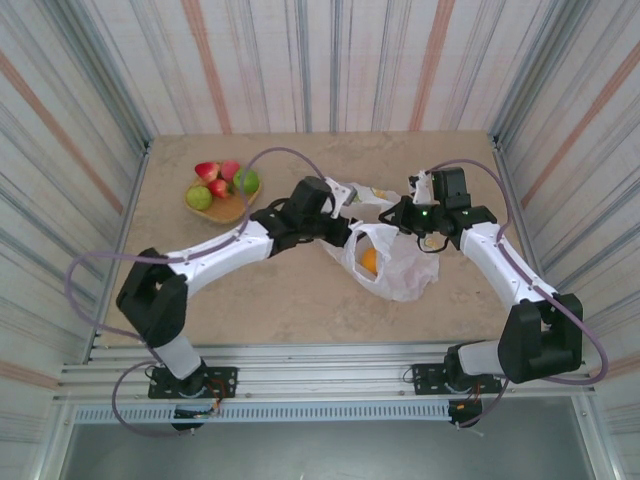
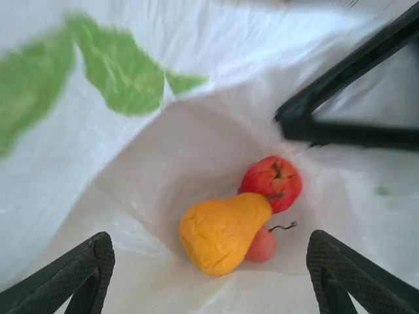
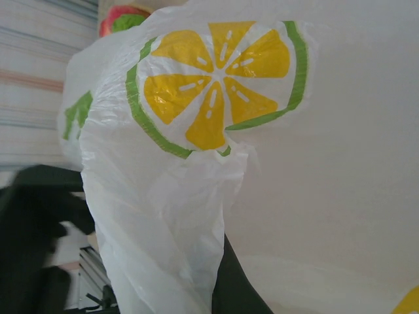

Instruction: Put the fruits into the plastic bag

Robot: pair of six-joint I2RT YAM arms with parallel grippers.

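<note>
**Left end effector (image 2: 209,281) spread wide over the plastic bag (image 2: 163,150), three fruits inside**

Two dark ribbed fingers (image 2: 72,278) of the left end effector stand far apart at the bottom corners of the left wrist view. Nothing is held between them, and they look down into the bag's open mouth. At the bottom of the bag lie a yellow-orange pear (image 2: 222,232) and a red apple (image 2: 273,183) that touches the pear's narrow end. A small pink-red fruit (image 2: 263,246) is tucked partly under the pear. White film printed with a green leaf (image 2: 118,72) rises around them.

The right end effector (image 1: 402,214) is closed, clamped on a gathered fold of the bag. In the right wrist view the crinkled plastic bunches just above a dark finger (image 3: 232,288), with a printed lemon slice (image 3: 219,85) higher up.

From the top camera, both end effectors meet at the bag's mouth near the middle of the surface (image 1: 290,300). The bag sags toward the near edge, with orange showing through the film.

A woven tray (image 1: 235,210) sits at the far left of the surface, well apart from the bag. It holds a strawberry (image 1: 206,171), two pink-red peaches (image 1: 230,169) and two green apples (image 1: 199,197).
</note>
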